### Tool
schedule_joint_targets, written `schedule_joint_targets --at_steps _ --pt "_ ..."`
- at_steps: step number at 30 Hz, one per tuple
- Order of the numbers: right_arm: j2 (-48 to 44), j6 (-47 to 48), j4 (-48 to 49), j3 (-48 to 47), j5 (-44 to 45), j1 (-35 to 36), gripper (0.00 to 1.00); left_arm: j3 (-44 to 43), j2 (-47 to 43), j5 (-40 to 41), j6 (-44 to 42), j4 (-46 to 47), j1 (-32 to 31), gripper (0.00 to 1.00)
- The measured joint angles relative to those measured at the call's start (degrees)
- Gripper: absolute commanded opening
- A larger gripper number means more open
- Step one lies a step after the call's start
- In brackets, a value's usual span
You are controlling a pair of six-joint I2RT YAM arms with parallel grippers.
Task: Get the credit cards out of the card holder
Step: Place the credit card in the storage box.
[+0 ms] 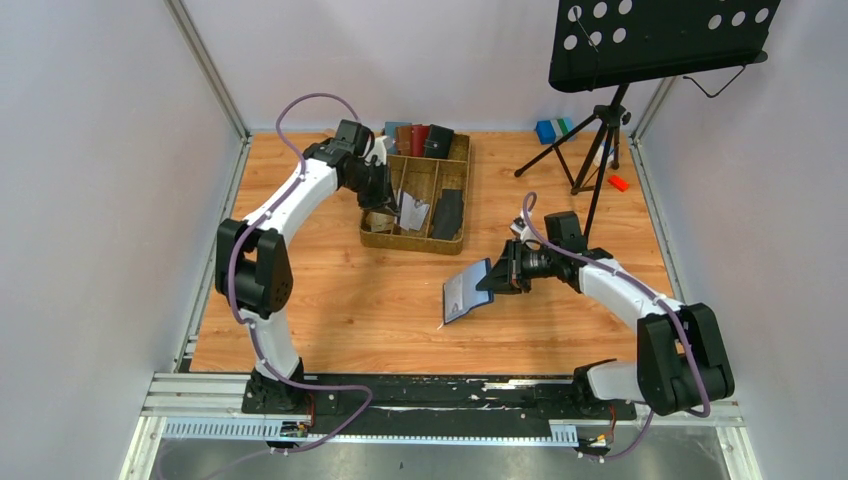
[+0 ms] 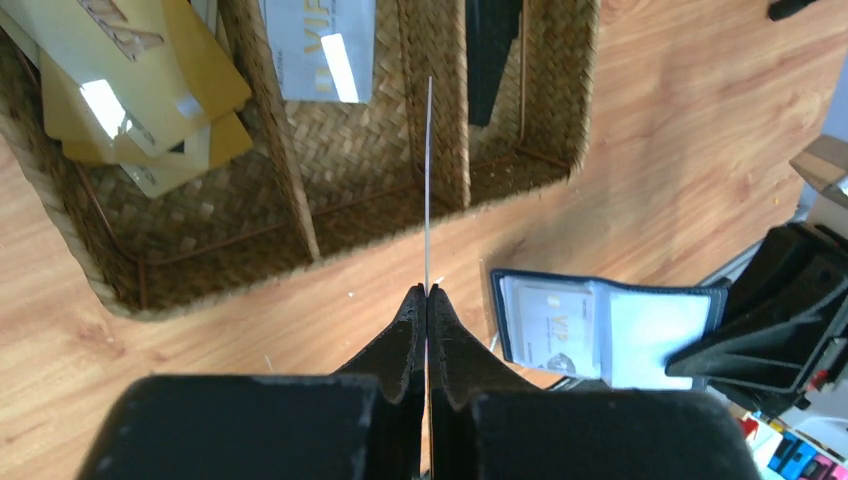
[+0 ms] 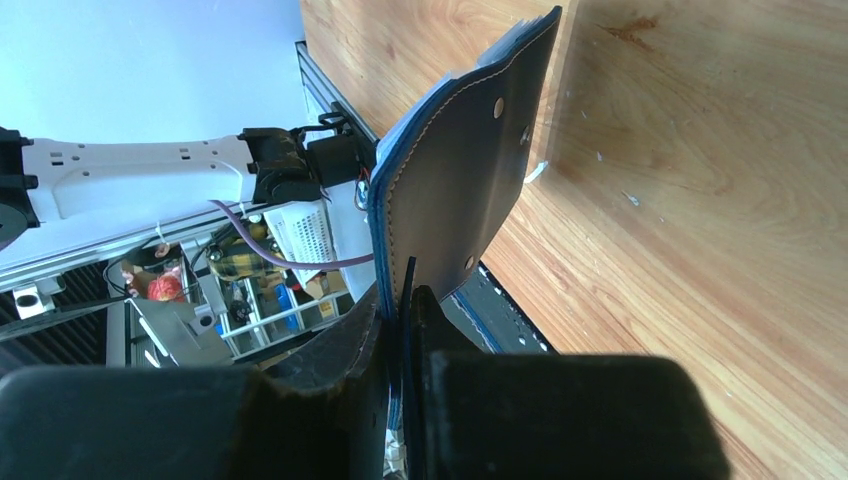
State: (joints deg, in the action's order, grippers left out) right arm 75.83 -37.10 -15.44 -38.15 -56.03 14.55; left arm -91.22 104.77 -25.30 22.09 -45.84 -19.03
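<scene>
My right gripper [image 1: 492,278] is shut on the open navy-blue card holder [image 1: 467,290] and holds it tilted above the table. In the right wrist view the holder's outer cover [image 3: 460,170] rises from between the jaws of the right gripper [image 3: 405,290]. In the left wrist view the holder [image 2: 690,300] shows a white credit card [image 2: 548,325] in its clear pocket. My left gripper [image 2: 428,290] is shut on a thin credit card [image 2: 428,180] seen edge-on, above the near rim of the wicker basket [image 2: 250,265]. The left gripper [image 1: 398,208] hangs over the basket [image 1: 412,243].
Tan-gold cards [image 2: 140,90] and a white card [image 2: 320,45] lie in basket compartments, with black cards [image 2: 490,50] in another. Several other holders [image 1: 415,138] stand at the basket's back. A music stand tripod [image 1: 600,130], a blue box [image 1: 550,130] and a red item [image 1: 618,182] are at the back right.
</scene>
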Motion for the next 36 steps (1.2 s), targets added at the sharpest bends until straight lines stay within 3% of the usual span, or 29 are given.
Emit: schedule_joint_targets --at_steps 22,34,36 --pt "0.37 2.73 -5.20 -2.67 1.11 -1.70 0.00 -18.69 20.39 0.28 -1.68 -3.02 0.02 0.00" --pt "1.99 3.37 -6.19 -3.17 1.55 -3.17 0.00 -19.87 25.53 -0.13 -2.58 -3.17 0.02 0.00" --pt "2.05 3.34 -6.19 -3.17 1.57 -3.17 0.00 -19.96 25.81 0.09 -2.99 -3.26 0.00 0.04"
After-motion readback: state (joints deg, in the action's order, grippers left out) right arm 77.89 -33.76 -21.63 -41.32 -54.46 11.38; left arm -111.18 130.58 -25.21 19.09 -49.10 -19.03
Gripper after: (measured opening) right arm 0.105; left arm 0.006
